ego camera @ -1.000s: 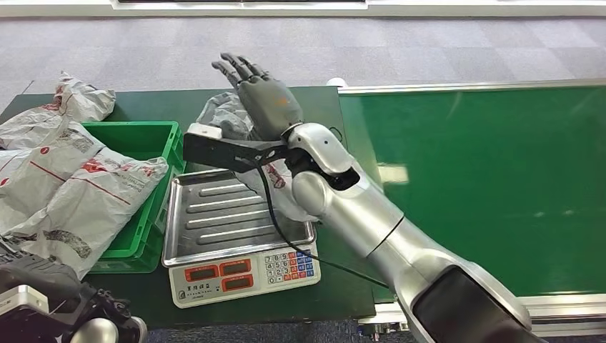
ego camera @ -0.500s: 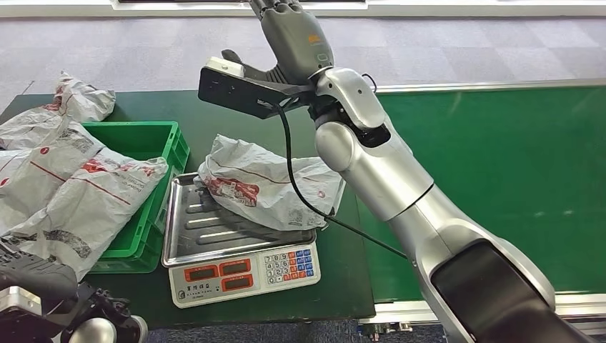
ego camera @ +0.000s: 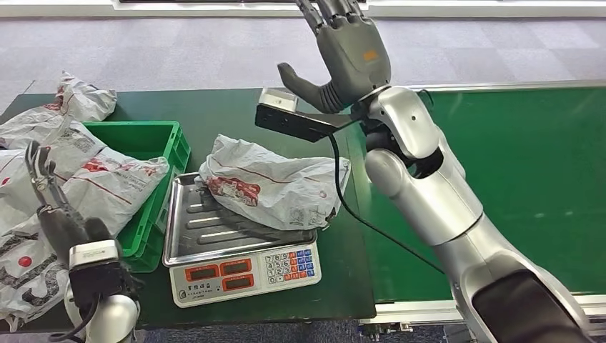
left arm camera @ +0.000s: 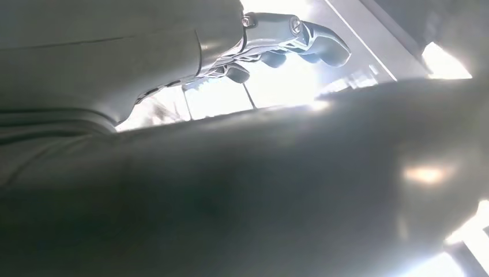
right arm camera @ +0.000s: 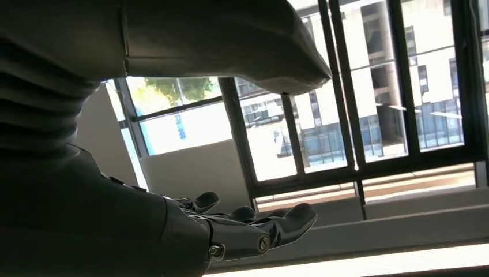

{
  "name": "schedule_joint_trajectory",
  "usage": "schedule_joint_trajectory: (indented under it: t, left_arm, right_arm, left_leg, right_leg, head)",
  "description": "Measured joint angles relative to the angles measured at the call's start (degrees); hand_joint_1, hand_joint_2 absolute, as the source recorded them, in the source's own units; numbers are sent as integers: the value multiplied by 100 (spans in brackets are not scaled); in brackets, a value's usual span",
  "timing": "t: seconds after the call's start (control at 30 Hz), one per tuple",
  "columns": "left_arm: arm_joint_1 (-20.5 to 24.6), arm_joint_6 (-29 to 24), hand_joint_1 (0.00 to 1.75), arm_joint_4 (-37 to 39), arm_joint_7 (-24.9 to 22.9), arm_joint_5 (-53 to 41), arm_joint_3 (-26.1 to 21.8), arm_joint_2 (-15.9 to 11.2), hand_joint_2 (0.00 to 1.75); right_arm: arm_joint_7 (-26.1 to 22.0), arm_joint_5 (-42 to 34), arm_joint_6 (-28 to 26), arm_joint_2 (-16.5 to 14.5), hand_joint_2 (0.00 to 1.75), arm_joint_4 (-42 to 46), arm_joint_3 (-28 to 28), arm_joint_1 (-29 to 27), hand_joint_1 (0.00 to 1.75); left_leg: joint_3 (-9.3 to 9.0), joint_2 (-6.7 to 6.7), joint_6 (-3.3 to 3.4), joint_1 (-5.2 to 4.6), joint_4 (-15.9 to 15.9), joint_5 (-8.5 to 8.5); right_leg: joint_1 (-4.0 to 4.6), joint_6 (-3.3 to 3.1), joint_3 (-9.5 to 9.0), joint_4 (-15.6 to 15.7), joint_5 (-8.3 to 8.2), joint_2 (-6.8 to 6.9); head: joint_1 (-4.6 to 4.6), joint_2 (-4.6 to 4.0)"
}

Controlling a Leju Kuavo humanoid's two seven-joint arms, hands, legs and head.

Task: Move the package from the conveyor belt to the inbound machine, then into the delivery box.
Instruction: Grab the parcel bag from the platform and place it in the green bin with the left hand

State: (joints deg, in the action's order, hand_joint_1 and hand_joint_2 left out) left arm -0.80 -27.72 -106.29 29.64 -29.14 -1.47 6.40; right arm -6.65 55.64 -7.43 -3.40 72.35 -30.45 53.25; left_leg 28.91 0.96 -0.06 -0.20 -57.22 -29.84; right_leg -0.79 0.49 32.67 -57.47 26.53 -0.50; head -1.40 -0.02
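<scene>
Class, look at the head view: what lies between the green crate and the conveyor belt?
The scale, carrying a white package, on the dark table between green crate and conveyor belt.

- Our head cam sits high on the body and looks forward and down over the dark green table [ego camera: 214, 114], the scale [ego camera: 239, 268] and the conveyor belt [ego camera: 514, 179], at mid range.
- Our left wrist cam is jammed right up behind the left hand [left arm camera: 288, 43], mostly blurry grey cover, with bright glare beyond.
- Our right wrist cam sits close behind the right hand [right arm camera: 242, 228] and faces outward at big windows [right arm camera: 346, 98].
- Head and right wrist views share that raised right hand [ego camera: 343, 57]; head and left wrist views share the left hand [ego camera: 53, 207].
</scene>
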Motion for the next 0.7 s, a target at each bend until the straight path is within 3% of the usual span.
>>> schedule_joint_trajectory:
  t: [0.13,0.27,0.33,0.4,0.47,0.7]
  left_arm:
    - [494,526,0,382,-249,-117,193,-457,175]
    - [1256,1210,0,1113,-561,-422,443,-1019,175]
    - [1710,1612,0,1628,-747,-621,644,-1320,87]
    - [2225,1939,0,2188,-887,-835,931,-1599,87]
    - [2769,2200,0,2753,-997,-1044,1267,-1796,175]
    - [4489,3547,0,4339,-1299,-1185,2574,-2147,175]
  right_arm:
    - [56,-36,128,904,175,818,8,-829,0]
    - [-74,-325,-259,2216,175,2043,417,-2704,0]
    - [-77,-463,-382,2833,175,2758,822,-3827,0]
    - [-56,-554,-353,3288,175,3402,1264,-4797,0]
    - [-39,-600,-263,3599,175,3935,1683,-5537,0]
    - [-99,-974,-258,4232,175,5153,2737,-7339,0]
  left_leg:
    - [-12,17,0,2,-5,0]
    - [-13,83,3,21,-7,-3]
    - [4,84,6,22,-7,-5]
    - [24,61,6,20,-6,-6]
    - [32,31,6,18,-5,-6]
    - [29,-6,5,17,-5,-5]
  right_leg:
    - [11,-1,-12,11,-2,17]
    - [31,1,-48,35,5,81]
    - [27,2,-35,36,6,84]
    - [21,3,-13,33,4,67]
    - [18,4,4,31,-1,40]
    - [17,0,15,23,-12,5]
  head:
    - [0,0]
    - [-2,0]
    - [-1,0]
    - [-2,0]
    - [-2,0]
    - [-2,0]
